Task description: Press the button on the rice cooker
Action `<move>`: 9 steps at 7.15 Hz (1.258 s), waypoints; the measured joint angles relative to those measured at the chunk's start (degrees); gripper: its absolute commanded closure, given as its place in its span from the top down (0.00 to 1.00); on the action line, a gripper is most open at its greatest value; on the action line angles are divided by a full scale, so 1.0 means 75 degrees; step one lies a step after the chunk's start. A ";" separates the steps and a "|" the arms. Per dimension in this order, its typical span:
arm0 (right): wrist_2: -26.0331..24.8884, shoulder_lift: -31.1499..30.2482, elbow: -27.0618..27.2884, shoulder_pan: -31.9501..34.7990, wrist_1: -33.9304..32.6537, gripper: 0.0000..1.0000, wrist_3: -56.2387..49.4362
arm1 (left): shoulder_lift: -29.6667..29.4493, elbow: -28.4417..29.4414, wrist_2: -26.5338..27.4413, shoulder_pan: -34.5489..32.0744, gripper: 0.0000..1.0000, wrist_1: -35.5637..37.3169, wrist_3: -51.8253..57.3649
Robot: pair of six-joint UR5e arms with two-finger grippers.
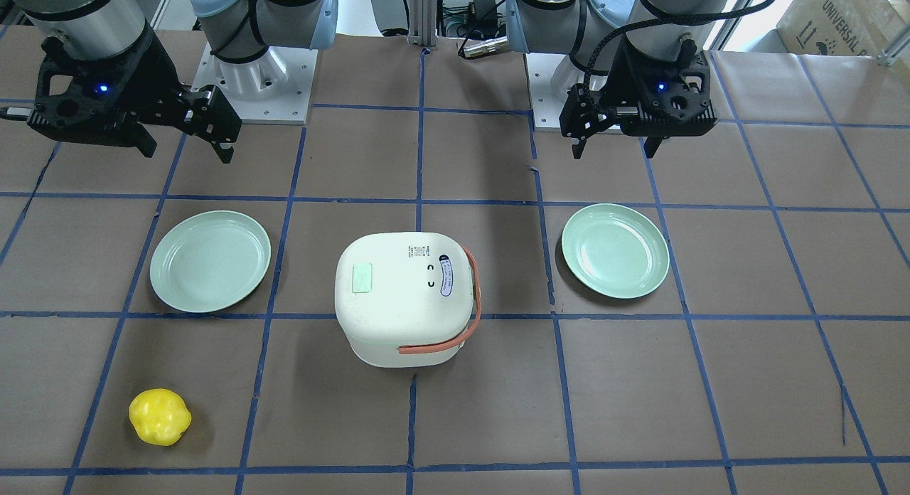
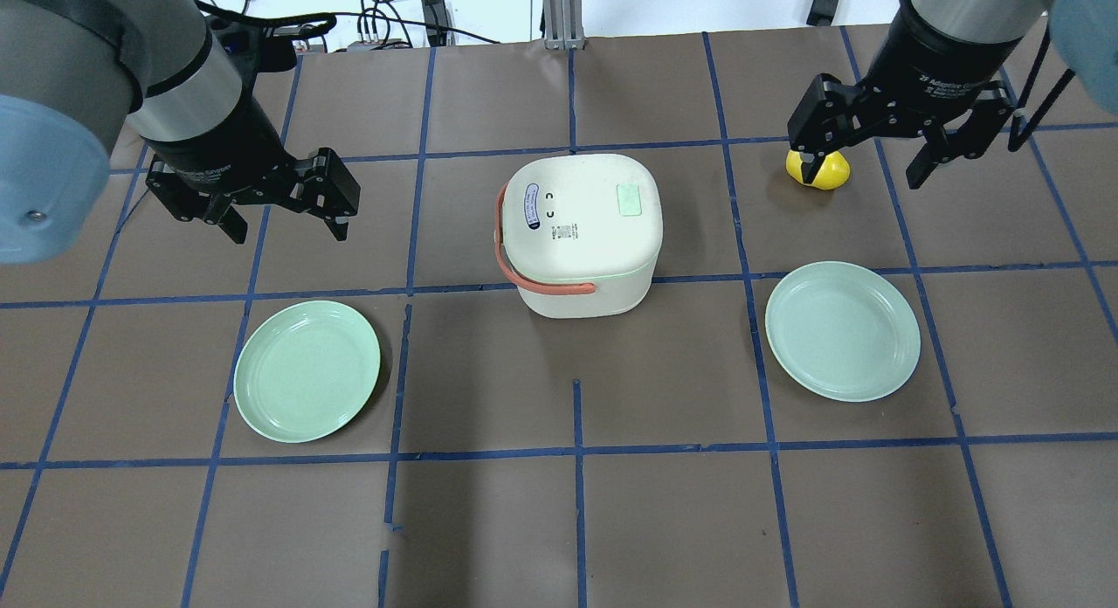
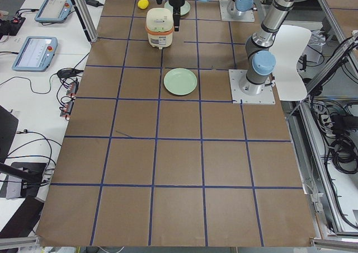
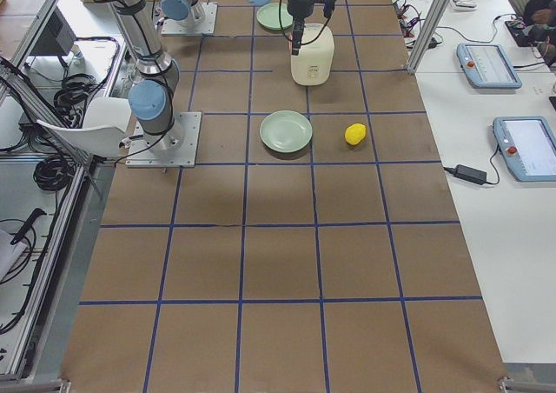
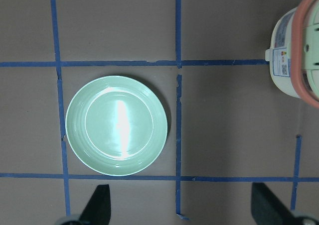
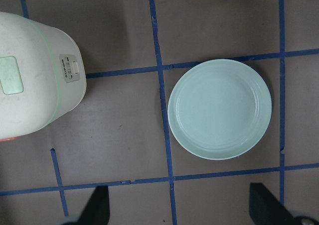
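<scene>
Evidently you've yet to press anything: L gripper (image 2: 288,228) & R gripper (image 2: 863,176) hang spread wide, well off the rice cooker (image 2: 581,237).

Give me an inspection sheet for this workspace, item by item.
Surface: brown paper-covered table with blue tape grid.
Job's things: small white rounded-square rice cooker with orange strap handle, lid shut; button panel on the side facing the right plate.
Clutter: left pale green round plate; right pale green round plate; lumpy glossy yellow object.
Grippers: left gripper and right gripper open, empty, raised.
Cables: black cables beyond far edge.
Surroundings: teach pendants on white side benches.
</scene>
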 measured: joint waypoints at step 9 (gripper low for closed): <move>0.0075 0.0026 0.0005 0.0000 -0.0063 0.54 -0.0135 | 0.0000 0.0000 0.0000 0.0000 1.00 0.0000 0.0000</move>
